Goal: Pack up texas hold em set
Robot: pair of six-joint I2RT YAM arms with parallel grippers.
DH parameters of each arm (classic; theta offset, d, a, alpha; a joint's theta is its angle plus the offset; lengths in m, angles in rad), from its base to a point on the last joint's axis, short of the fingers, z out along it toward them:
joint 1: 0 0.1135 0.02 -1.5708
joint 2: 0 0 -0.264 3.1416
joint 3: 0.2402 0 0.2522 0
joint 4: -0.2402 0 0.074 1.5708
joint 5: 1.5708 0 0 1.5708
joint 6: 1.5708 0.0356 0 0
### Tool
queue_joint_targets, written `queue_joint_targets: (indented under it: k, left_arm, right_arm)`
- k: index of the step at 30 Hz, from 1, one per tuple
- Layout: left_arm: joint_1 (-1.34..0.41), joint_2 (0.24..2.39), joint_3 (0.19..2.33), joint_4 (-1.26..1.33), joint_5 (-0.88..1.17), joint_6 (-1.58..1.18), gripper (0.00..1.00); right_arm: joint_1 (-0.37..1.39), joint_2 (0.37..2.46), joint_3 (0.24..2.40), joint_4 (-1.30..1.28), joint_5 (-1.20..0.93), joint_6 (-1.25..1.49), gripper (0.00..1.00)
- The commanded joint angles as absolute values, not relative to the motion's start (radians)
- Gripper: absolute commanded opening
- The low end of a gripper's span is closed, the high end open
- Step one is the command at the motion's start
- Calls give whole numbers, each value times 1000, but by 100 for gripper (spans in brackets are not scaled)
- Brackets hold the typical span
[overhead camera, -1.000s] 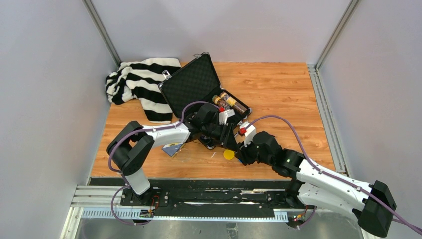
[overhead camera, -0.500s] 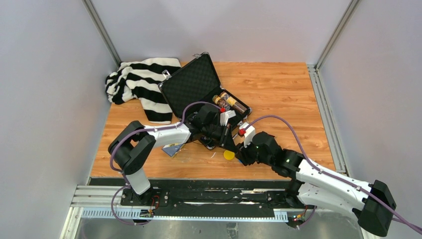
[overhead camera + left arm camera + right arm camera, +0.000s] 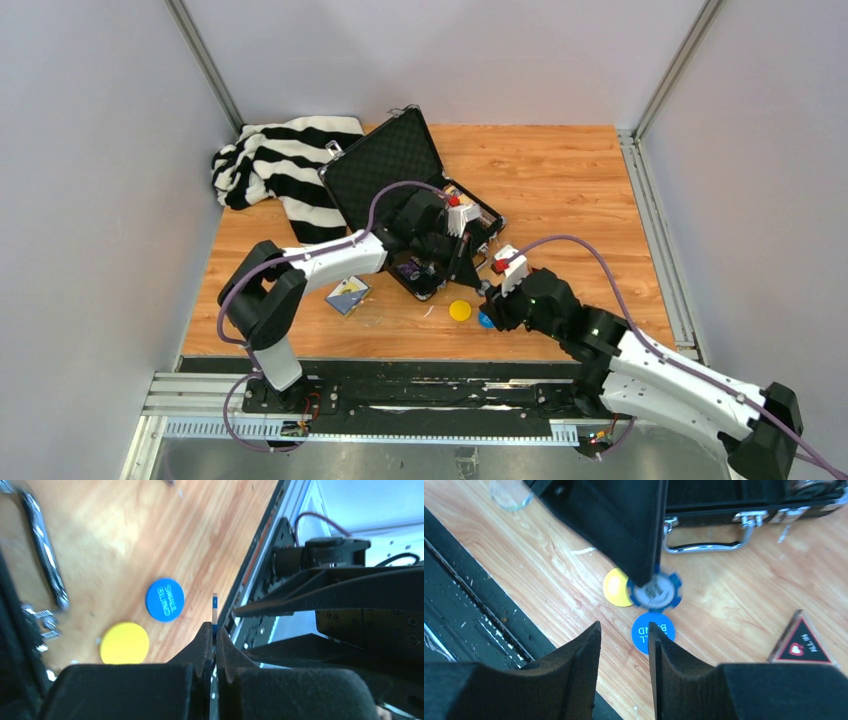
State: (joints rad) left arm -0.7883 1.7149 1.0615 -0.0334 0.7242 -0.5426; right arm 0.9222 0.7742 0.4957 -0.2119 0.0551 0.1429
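Case (image 3: 385,165) stands open at the far left-middle of the table (image 3: 560,180), its handle (image 3: 704,544) on the near side. Just near of it, the left gripper (image 3: 214,630) is clamped on a blue-and-white chip (image 3: 655,591), close by the yellow disc (image 3: 614,587). The right gripper (image 3: 624,629) hangs with jaws apart over the blue disc (image 3: 652,632); the dark triangle (image 3: 801,642) lies nearby.

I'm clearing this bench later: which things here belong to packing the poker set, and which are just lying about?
Job in hand: black case, blue-edged chip pinched in the left gripper, yellow disc, blue disc, dark triangle, card box.
Lying about: striped cloth.
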Motion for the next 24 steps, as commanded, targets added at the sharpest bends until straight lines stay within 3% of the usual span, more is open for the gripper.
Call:
queue_joint_targets:
  k: [1,7,16,24]
  left_arm:
    - [-742,1717,1191,-149,672,-397,0]
    - [-704,1776,1445,-366,496,-153,1]
    - [-703,1994,1746,-537,171,63,4]
    - [-657,2132,1839,-538,244,79,4]
  right_arm:
    - [934,622,441,-219,148,165,40]
    - [922,509,417,-226,281,145,40]
    - [898,680,470,-165,316,98,38]
    - [863,750,476,-102,289,99,37]
